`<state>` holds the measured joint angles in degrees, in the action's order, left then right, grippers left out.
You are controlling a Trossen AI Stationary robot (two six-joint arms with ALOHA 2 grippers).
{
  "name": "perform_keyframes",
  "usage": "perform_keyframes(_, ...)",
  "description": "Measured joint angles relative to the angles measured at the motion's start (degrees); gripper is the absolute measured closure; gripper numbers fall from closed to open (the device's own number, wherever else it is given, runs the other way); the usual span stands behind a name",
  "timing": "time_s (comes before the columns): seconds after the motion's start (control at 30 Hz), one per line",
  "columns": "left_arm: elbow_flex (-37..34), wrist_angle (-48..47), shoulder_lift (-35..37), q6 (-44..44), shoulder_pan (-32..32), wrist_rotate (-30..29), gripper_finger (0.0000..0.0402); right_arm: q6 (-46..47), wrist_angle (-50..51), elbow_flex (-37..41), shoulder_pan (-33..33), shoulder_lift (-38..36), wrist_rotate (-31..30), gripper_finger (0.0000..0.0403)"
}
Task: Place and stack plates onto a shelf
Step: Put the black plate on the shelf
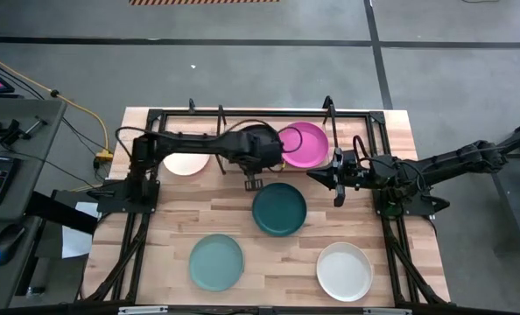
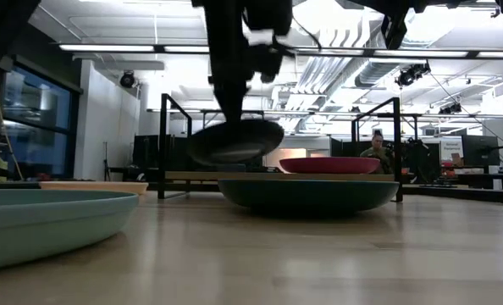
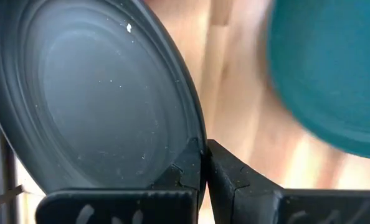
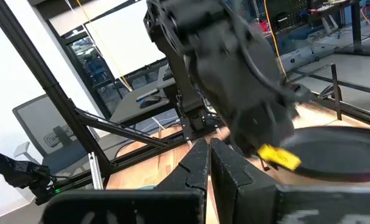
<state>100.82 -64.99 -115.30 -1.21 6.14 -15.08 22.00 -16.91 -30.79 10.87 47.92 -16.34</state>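
My left hand (image 3: 203,163) is clamped on the rim of the black plate (image 3: 91,93), holding it in the air above the desk (image 1: 242,214), just above the shelf (image 1: 221,118). The magenta plate (image 1: 302,143) sits on the shelf. The dark teal plate (image 1: 279,208) lies just beside my load. My right hand (image 4: 208,155) hangs clenched and empty near the shelf's right end.
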Motion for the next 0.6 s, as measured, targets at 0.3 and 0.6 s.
perform_keyframes(0.3, 0.0, 0.2, -2.24, 0.6, 0.23, -2.7, 0.0401, 0.0, 0.07, 0.0, 0.0, 0.0, -0.01, 0.0403)
perform_keyframes(0.6, 0.0, -0.29, -2.24, 1.04, 0.23, -3.64, 0.0399, -0.17, 0.04, 0.0, 0.0, 0.0, 0.0, 0.0403)
